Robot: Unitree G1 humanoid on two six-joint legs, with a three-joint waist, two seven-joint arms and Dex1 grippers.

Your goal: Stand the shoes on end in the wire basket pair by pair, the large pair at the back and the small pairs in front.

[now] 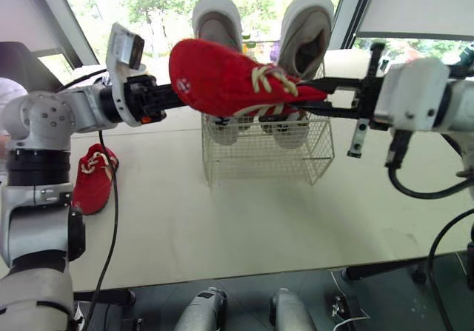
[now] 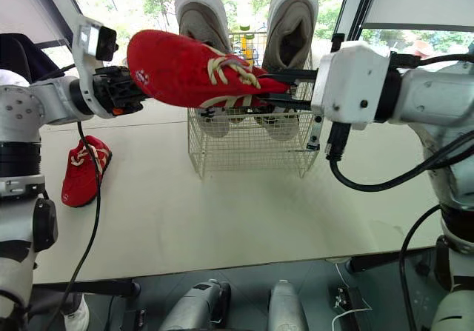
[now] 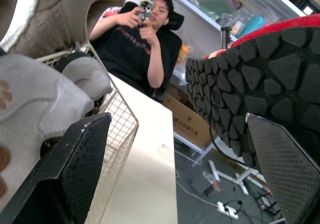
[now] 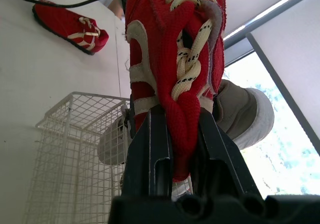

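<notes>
Right wrist view shows the red shoe (image 4: pixel 170 43) held aloft, its laced opening end pinched between the 2 fingers of the right gripper (image 4: pixel 181 115). The toe end reaches the left gripper (image 3: pixel 176 118), whose fingers are spread wide, with the sole beside 1 of them. Below both grippers stands the wire basket (image 1: pixel 259 153) with 4 grey shoes (image 1: pixel 304 35) on end inside. A second red shoe (image 1: pixel 92 179) lies on the table (image 1: pixel 222 227) under the left arm.

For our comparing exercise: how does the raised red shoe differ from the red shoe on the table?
The raised red shoe is clamped in the right gripper; the other red shoe lies free on the table. The raised one spans side to side; the other runs front to back. Both are red with cream laces.
</notes>
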